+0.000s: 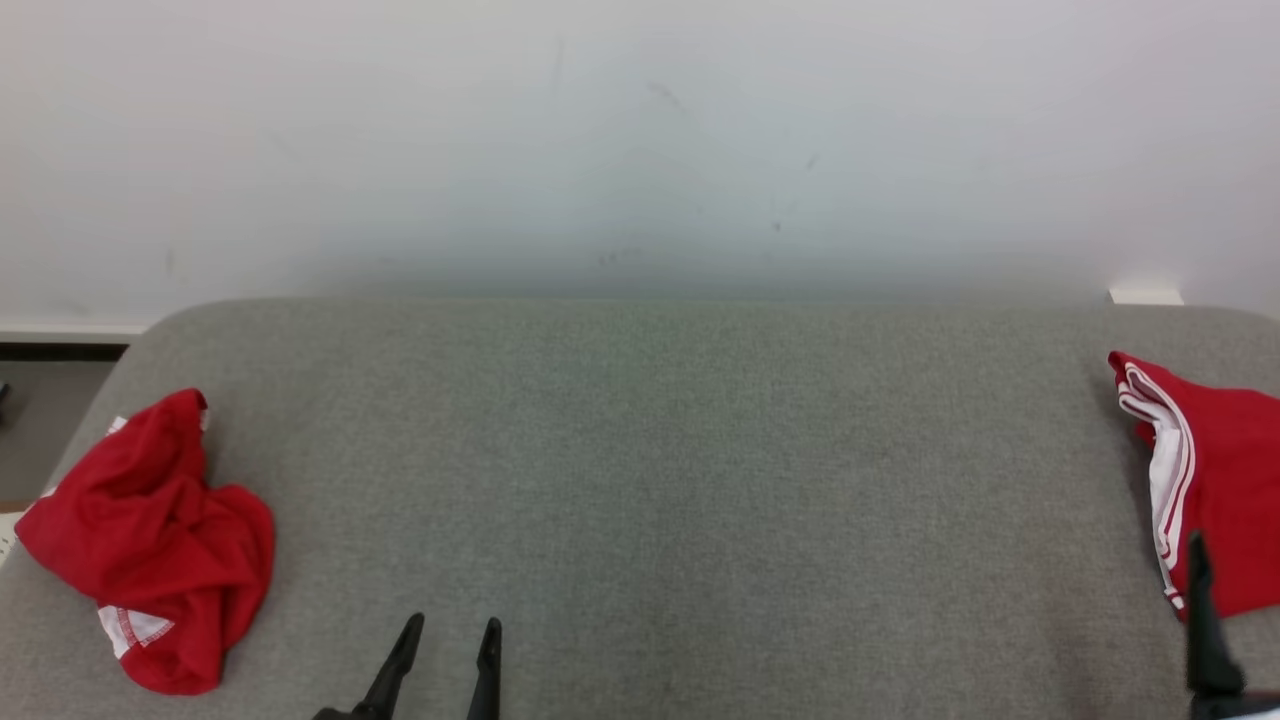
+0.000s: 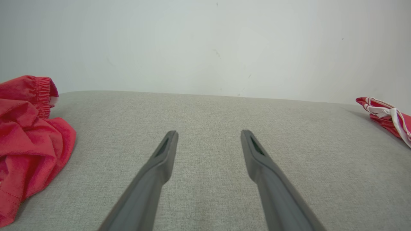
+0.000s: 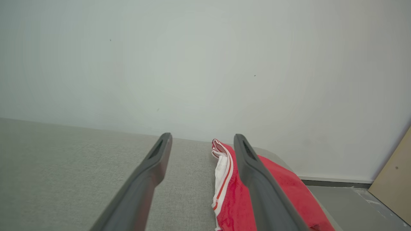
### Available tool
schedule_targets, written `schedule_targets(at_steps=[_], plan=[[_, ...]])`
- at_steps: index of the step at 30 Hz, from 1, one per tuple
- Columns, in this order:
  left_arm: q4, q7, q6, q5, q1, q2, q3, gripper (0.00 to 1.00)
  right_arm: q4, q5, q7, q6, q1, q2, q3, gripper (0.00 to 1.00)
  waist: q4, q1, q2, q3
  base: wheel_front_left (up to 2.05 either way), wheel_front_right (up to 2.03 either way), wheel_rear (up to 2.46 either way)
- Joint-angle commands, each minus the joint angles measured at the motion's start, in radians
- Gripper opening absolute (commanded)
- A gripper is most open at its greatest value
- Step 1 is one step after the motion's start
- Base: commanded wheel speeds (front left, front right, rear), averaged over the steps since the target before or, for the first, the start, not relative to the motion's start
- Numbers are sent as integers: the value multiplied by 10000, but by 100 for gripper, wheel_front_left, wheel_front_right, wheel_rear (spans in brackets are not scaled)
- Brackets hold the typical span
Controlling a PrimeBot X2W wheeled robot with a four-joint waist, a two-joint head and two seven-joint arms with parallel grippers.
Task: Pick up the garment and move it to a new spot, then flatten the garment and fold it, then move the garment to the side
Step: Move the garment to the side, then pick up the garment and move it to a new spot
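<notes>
Left gripper (image 1: 453, 622): fingers spread, empty, over bare table (image 1: 640, 450).
Right gripper (image 3: 202, 135): spread, holding nothing, straddling the striped edge of folded garment (image 3: 282, 183).
Folded garment: table's right end, partly under right gripper's outer finger; contact unclear.
Crumpled garment (image 1: 150, 540): left end, well apart from left gripper.
Wall (image 1: 640, 150): pale, behind table.

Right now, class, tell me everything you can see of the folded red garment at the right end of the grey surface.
The folded red garment looks like soft fabric, with a white panel and thin red-and-white stripes along the edge facing the surface's middle. It lies in neat flat layers on the grey cushioned surface, at its right end, partly cut off by the head view's frame. The open right hand sits close by; one finger crosses the garment in view, but contact cannot be judged.
</notes>
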Motion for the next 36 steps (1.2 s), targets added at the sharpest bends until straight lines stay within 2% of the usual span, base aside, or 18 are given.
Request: schedule_targets(at_steps=[1,5,12,28,32,36], plan=[[36,-1,32,21,158,33,50,100,-187,-27,-25,-24,456,197,130,100,51,4,0,-208,0,0,0],[123,-1,48,28,290,34,121,100,-36,87,-26,-25,1248,680,378,100,160,4,0,-431,0,0,0],[259,-1,62,18,374,32,144,100,619,65,-28,-25,1958,1109,559,100,211,4,0,-620,0,0,0],[323,-1,-5,37,228,33,44,100,617,465,-28,-25,1888,1170,777,100,130,4,0,-623,0,0,0],[335,-1,-38,84,171,34,48,100,538,542,-28,-24,1910,1173,748,100,371,4,0,-615,0,0,0],[327,-1,-76,149,94,36,17,100,473,653,-28,-25,2044,1172,794,100,1003,4,0,-646,0,0,0]])
